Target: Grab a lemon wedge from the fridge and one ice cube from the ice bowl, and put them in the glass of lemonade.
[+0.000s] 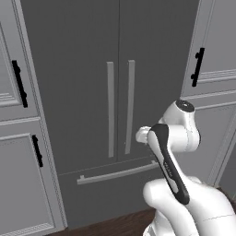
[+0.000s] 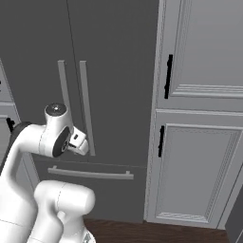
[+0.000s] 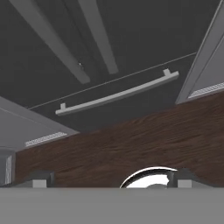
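The fridge [image 1: 83, 92] [image 2: 114, 71] stands straight ahead, tall and dark grey, with both doors shut. Its two long light grey bar handles [image 1: 110, 108] [image 2: 86, 107] run down the middle, and the bottom drawer handle [image 1: 117, 174] [image 3: 118, 94] lies across below them. My arm is folded up in front of the fridge, the hand level with the lower ends of the door handles. In the hand view my gripper [image 3: 113, 179] is open with nothing between its fingertips [image 3: 41, 178], and it looks down at the drawer front and the floor. The lemon wedge, ice cube, ice bowl and glass of lemonade are out of view.
Pale panelled cabinets with black handles flank the fridge on the left [image 1: 18, 184] and on the right [image 2: 199, 166]. A dark wood floor [image 3: 131, 144] runs along the foot of the fridge and cabinets.
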Controlling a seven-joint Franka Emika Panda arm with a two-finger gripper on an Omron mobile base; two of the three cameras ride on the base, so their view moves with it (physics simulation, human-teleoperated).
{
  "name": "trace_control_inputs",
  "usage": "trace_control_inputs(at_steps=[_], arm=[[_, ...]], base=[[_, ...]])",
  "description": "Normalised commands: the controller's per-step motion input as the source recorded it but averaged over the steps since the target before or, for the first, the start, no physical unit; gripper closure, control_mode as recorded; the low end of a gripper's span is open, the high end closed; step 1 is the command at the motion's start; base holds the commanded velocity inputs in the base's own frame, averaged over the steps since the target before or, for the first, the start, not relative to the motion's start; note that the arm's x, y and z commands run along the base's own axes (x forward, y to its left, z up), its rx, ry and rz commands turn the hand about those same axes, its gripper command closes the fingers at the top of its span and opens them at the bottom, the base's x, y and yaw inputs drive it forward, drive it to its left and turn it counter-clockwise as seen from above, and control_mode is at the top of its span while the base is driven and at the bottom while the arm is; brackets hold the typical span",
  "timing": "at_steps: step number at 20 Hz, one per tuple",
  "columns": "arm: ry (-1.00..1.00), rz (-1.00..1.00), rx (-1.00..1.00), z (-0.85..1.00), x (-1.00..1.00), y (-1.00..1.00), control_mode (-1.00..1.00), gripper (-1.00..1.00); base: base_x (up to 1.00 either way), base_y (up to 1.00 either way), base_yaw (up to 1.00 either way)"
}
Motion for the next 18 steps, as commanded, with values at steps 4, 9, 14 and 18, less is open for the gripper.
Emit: trace_control_inputs(at_steps=[4, 9, 14, 18], arm=[[-0.22, -0.02, -0.10, 1.00, 0.32, 0.13, -1.00, -1.00], [-0.21, 0.00, -0.13, 1.00, -0.01, -0.01, -1.00, -1.00], [-0.19, 0.00, 0.01, 0.62, -0.24, -0.05, -1.00, -1.00], [-0.05, 0.00, 0.00, 0.04, 0.35, 0.00, -1.00, -1.00]], base=[[0.00, 0.00, 0.00], [0.00, 0.00, 0.00], [0.00, 0.00, 0.00], [0.00, 0.00, 0.00]])
